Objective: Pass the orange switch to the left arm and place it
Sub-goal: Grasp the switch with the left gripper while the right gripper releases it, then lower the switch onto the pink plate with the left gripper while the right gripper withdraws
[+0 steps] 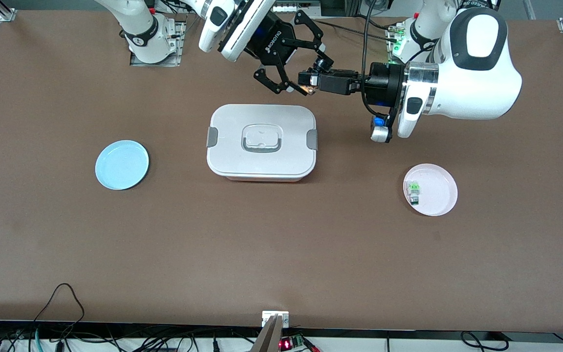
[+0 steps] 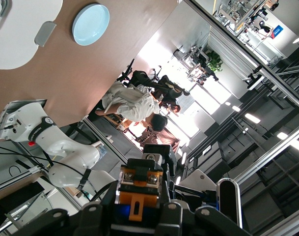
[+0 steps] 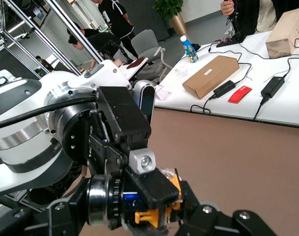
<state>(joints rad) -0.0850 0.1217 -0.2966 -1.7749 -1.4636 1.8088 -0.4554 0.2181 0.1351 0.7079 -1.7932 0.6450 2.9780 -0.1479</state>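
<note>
Clearly tiny, orange-capped orange switch

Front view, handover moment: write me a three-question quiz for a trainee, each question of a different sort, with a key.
1. True or false: the box has its lid off.
2. The green-and-white switch lies: A) on the blue plate; B) on the pink plate; C) on the box.
3. Fill in: the left gripper and the right gripper meet in the air over bare table beside the box, only the right with jaws shut on ____.
Key: 1 false, the lid is on; 2 B; 3 the orange switch.
</note>
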